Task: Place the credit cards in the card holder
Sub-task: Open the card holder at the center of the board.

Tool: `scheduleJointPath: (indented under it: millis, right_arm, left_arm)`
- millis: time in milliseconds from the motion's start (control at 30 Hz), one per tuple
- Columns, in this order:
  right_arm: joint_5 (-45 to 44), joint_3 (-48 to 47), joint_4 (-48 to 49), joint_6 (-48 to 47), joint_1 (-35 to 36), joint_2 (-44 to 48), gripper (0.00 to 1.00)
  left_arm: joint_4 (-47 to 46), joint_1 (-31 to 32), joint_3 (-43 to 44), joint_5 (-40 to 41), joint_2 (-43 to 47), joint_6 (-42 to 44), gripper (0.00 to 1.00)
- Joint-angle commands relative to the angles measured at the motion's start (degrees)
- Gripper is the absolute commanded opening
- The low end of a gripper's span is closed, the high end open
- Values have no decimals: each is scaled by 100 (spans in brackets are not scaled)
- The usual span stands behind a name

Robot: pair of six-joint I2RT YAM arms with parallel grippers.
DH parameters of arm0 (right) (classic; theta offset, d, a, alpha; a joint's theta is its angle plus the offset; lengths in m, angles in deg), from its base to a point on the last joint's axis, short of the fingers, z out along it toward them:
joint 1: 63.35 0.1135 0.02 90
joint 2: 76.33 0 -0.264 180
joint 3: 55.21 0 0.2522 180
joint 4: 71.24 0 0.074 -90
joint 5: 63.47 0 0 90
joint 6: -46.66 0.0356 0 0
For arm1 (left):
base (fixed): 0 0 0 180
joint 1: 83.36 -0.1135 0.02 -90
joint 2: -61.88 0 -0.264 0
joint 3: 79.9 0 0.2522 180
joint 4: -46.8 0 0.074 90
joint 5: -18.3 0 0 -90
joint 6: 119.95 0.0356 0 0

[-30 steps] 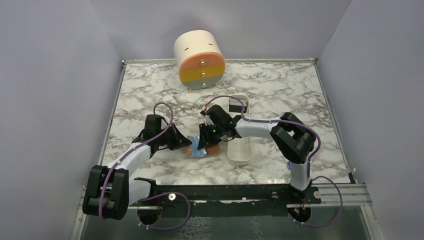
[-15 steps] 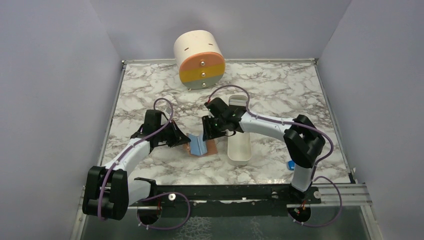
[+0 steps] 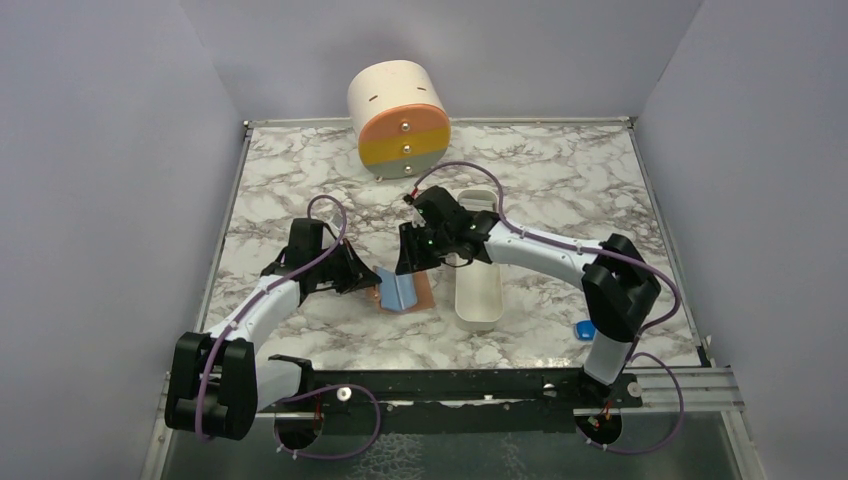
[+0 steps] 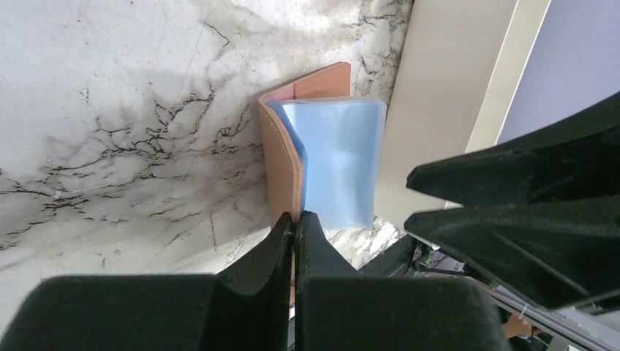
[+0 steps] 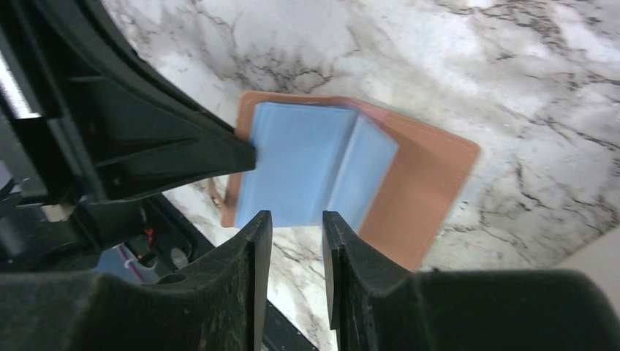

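Observation:
The card holder [image 3: 400,291] lies partly open on the marble, tan leather outside [image 5: 428,183] and light-blue leaves inside [image 4: 336,161]. My left gripper [image 4: 296,218] is shut on the edge of its tan flap [image 4: 281,157] and comes in from the left [image 3: 370,285]. Just behind and above the card holder, my right gripper [image 3: 412,262] hovers open [image 5: 297,217] with nothing between its fingers. One blue leaf [image 5: 307,164] stands up at the fold. No credit cards show clearly in any view.
A long white tray [image 3: 478,305] lies just right of the card holder, its wall [image 4: 446,95] close to it. A cream drum with an orange, yellow and grey face [image 3: 400,120] stands at the back. A small blue block [image 3: 584,328] sits near the right arm's base.
My right gripper has drawn back and up off the card holder, and its arm has swung right, uncovering the blue block. The left gripper has kept its hold.

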State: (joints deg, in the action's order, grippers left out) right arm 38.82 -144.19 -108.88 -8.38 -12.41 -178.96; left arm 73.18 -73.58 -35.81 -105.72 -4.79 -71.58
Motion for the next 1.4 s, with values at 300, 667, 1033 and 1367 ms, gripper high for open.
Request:
scheduleJointPath:
  millis: [300,667,1033,1367]
  right_arm:
    - [-151,-108,144,-59,171,-810,36]
    - [-701,-130,-238,-68,171,-1191,51]
    - [-589,0,-144,-106,171,-1171,50]
    - [-371,-41,189,-799,171,-347,49]
  left_arm:
    - [-639,24,-152,-243,-110,-256,0]
    - [68,14,323,274,-889,317,36]
    - [-26,15,342,220,-1285,452,31]
    - [-185,15,365,-215,-1306,616,0]
